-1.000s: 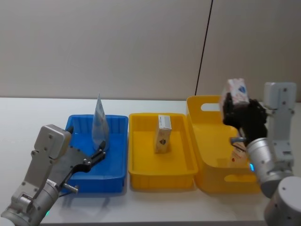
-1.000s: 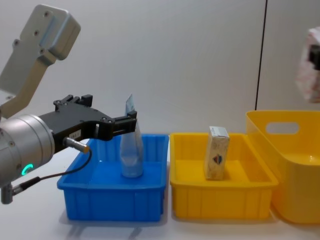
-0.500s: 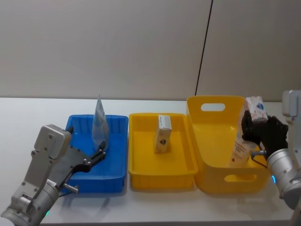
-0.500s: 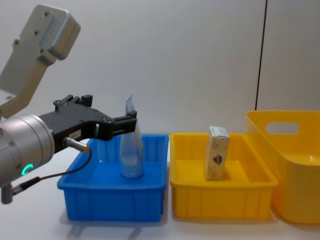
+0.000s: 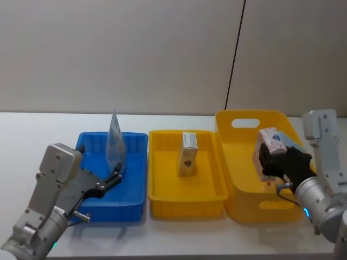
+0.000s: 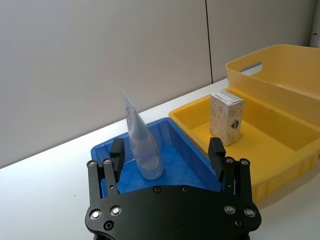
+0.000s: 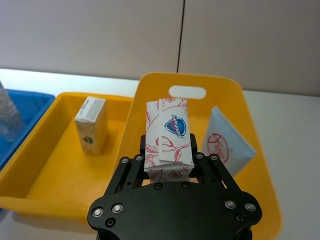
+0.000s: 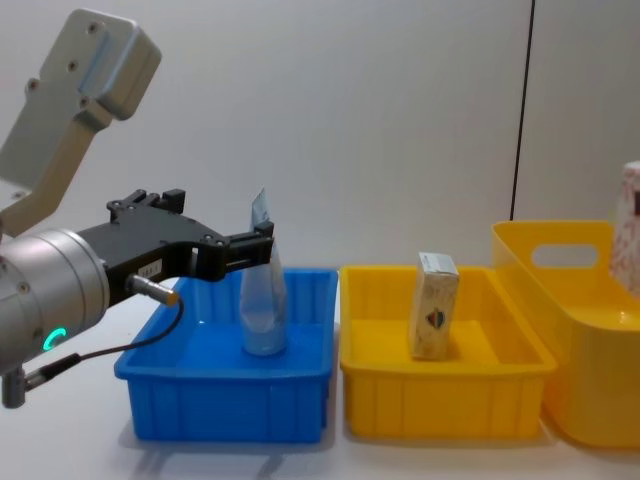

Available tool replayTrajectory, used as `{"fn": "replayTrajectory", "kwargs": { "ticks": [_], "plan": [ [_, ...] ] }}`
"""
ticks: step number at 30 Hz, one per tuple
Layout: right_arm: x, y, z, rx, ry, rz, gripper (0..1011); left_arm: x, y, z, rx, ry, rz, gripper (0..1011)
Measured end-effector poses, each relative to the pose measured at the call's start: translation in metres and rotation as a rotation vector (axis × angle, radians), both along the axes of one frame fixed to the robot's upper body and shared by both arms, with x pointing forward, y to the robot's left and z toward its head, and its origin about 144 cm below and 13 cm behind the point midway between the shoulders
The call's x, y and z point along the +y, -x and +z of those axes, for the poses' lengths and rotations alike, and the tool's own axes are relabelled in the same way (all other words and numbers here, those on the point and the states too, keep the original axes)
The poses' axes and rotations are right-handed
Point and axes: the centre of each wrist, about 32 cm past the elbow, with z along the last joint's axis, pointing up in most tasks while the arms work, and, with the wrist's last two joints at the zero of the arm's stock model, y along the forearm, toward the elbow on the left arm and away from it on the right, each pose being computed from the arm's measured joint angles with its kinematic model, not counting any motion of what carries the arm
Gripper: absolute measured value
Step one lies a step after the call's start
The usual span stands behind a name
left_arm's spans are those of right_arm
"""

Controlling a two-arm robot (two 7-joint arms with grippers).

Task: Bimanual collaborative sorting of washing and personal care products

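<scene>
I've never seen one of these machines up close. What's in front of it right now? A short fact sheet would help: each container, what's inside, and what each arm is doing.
blue tray: one pale squeeze tube, standing upright
shallow yellow tray: one beige carton, upright
deep yellow bin: a flat pale tube leaning inside
left gripper: jaws open, at the near edge of the blue tray, short of the tube
right gripper: jaws shut on a white carton with red pattern, held above the deep bin

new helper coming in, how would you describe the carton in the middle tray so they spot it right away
Three containers sit in a row: a blue tray, a shallow yellow tray and a tall yellow bin. In the shallow middle one stands a beige carton, upright and alone, with a dark emblem on its front. The other carton, white with red flowers, is in the right pincer.
</scene>
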Motion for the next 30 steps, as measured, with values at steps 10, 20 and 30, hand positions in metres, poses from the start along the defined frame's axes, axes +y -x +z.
{"fn": "replayTrajectory", "kwargs": {
  "ticks": [10,20,30],
  "plan": [
    [0.0012,-0.0048,-0.0024,0.045,0.003,0.041,419,0.0,0.0,0.0,0.0,0.0,0.0,1001],
    [0.0017,-0.0069,-0.0037,0.064,0.004,0.059,772,0.0,0.0,0.0,0.0,0.0,0.0,1001],
    [0.0019,-0.0076,-0.0039,0.068,0.003,0.068,1003,0.0,0.0,0.0,0.0,0.0,0.0,1001]
  ]
}}
